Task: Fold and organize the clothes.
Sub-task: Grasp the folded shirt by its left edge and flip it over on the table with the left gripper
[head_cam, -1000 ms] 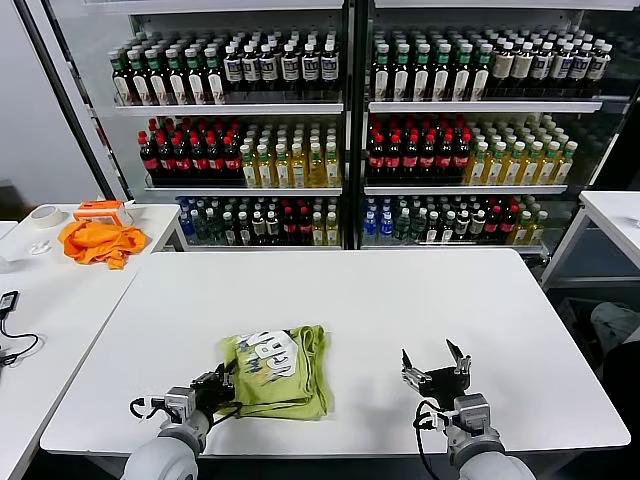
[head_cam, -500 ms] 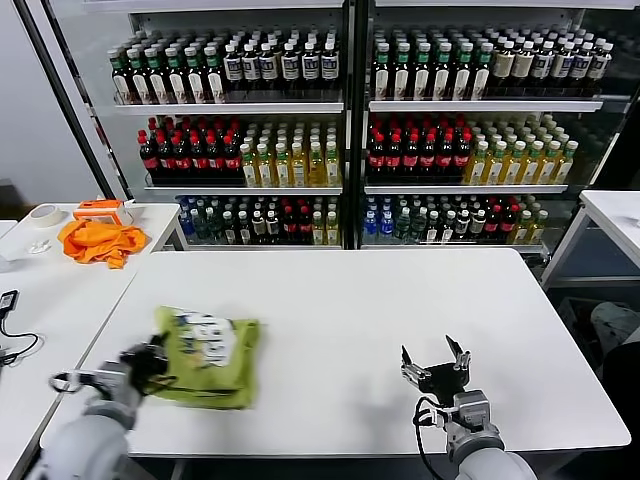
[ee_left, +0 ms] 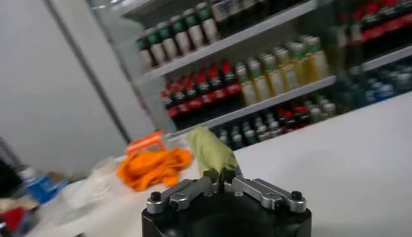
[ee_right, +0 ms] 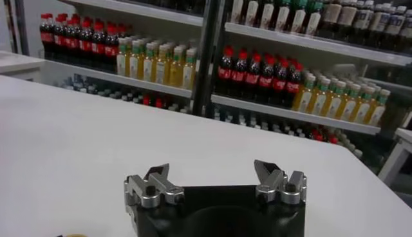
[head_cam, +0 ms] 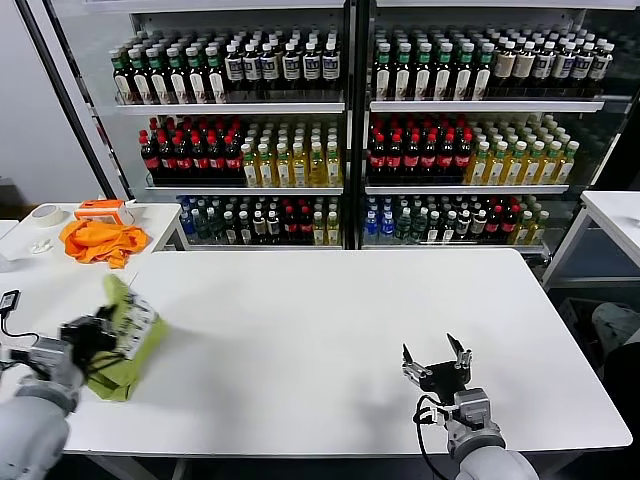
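We carry the folded lime-green cotton T-shirt (head_cam: 128, 335), left gripper (head_cam: 92, 335) clamped on it, over the white table's (head_cam: 340, 330) left edge, keeping folds together; right gripper (head_cam: 437, 366) waits, fingers apart, near the front edge.

White table (head_cam: 330, 320) — folded lime-green T-shirt (head_cam: 128, 338) at its left edge; otherwise bare.

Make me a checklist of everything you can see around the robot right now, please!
Surface: white table, mostly bare.
Job's things: folded green T-shirt, lifted at the table's left edge, white print showing.
Clutter: orange cloth, tape roll and an orange tool on the side table.
Grippers: left pincer shut on the T-shirt; right pincer open, empty, low over the near right of the table.
Cables: black cable on the side table.
Surroundings: shelves of bottles behind; another white table far right.
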`<state>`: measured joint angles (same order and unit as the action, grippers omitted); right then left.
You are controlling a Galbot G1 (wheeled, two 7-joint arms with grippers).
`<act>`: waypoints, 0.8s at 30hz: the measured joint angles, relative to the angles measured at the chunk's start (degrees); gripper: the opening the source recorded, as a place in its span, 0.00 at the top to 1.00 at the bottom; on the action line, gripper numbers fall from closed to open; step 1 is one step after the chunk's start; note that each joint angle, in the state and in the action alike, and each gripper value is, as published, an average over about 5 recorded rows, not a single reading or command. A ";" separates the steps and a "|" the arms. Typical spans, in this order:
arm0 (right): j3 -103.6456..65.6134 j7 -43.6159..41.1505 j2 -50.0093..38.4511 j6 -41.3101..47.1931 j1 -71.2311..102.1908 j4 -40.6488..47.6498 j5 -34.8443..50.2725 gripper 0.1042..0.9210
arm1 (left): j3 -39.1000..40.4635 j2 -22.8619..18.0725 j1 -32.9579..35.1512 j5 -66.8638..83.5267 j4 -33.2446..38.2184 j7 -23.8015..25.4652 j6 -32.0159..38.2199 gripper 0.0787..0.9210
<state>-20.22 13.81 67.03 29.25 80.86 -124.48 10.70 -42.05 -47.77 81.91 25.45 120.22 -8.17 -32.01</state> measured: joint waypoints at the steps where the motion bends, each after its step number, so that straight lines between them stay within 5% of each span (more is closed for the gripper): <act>1: -0.04 0.05 0.00 0.06 0.04 -0.04 -0.04 0.12 | 1.85 -0.80 -0.23 -0.77 0.54 0.16 -0.05 0.98; 9: 0.45 0.15 0.56 0.37 -0.02 0.09 -0.68 0.12 | 17.29 -8.42 -3.28 -5.55 2.52 0.28 -0.63 0.98; 19: 0.68 0.07 0.63 0.70 -0.28 -0.01 -0.94 0.12 | 27.51 -16.44 -9.32 -4.32 1.47 -2.64 -0.95 0.97; 24: 0.51 -0.22 0.56 0.77 -0.48 -0.26 -0.92 0.12 | 29.92 -19.79 -12.62 -0.40 -0.22 -4.82 -0.89 0.83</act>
<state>-19.71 13.59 67.60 30.02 80.37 -124.74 9.78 -12.14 -67.56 69.29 25.04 120.00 -12.99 -32.90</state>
